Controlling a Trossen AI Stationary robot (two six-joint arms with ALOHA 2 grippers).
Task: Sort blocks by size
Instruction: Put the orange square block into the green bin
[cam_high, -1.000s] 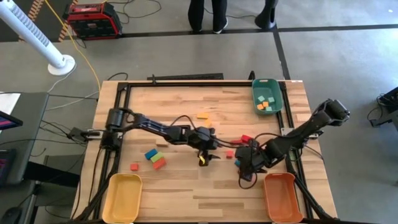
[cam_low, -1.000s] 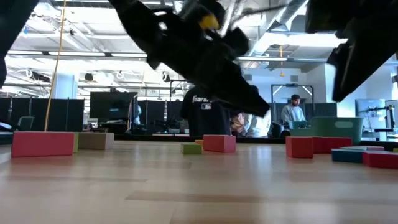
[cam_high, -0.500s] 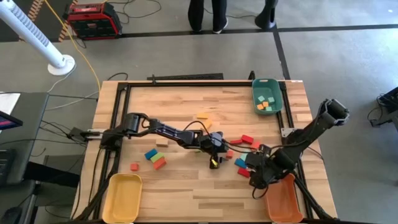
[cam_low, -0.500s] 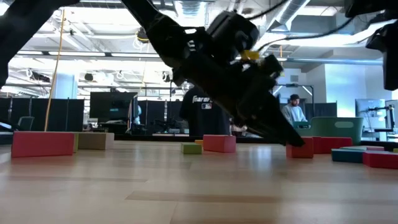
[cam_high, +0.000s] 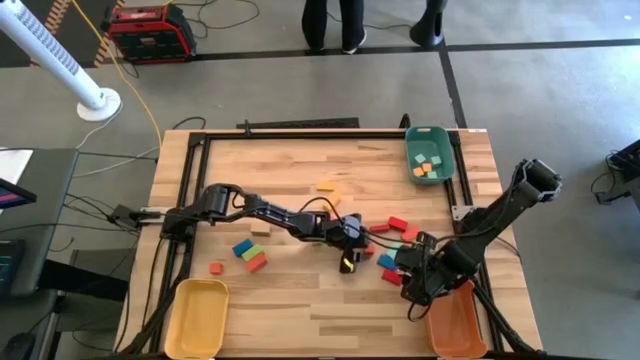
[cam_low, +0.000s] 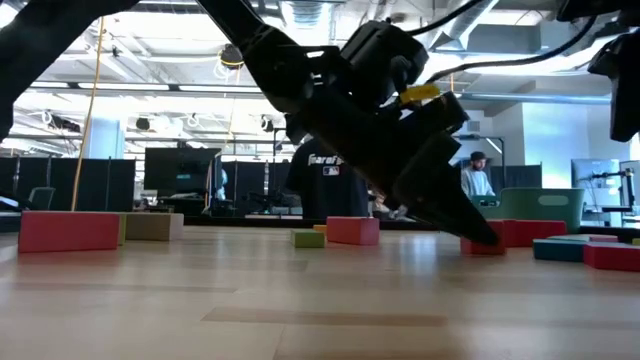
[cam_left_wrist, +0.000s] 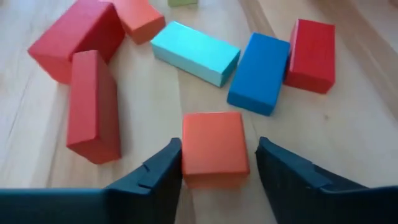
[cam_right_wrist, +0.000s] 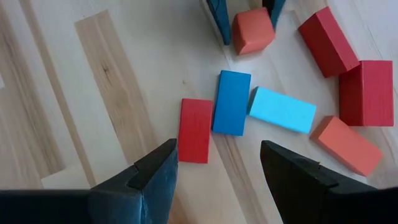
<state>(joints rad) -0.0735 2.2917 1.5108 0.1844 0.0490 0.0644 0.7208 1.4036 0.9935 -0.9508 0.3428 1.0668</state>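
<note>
Open-plan lab or office workspace. Wooden table (cam_high: 300, 170) in a black frame on a grey concrete floor (cam_high: 250, 90); red equipment case (cam_high: 150, 32) at 11 o'clock; low view shows monitor rows (cam_low: 180, 170), exposed ceiling ducts (cam_low: 500, 25), a person (cam_low: 325, 180) standing behind.

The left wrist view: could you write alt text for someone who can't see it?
The left gripper sits with its two dark fingers either side of a small orange cube on the wooden table. Beyond lie red blocks, a light blue bar, a darker blue bar and an orange block.
</note>
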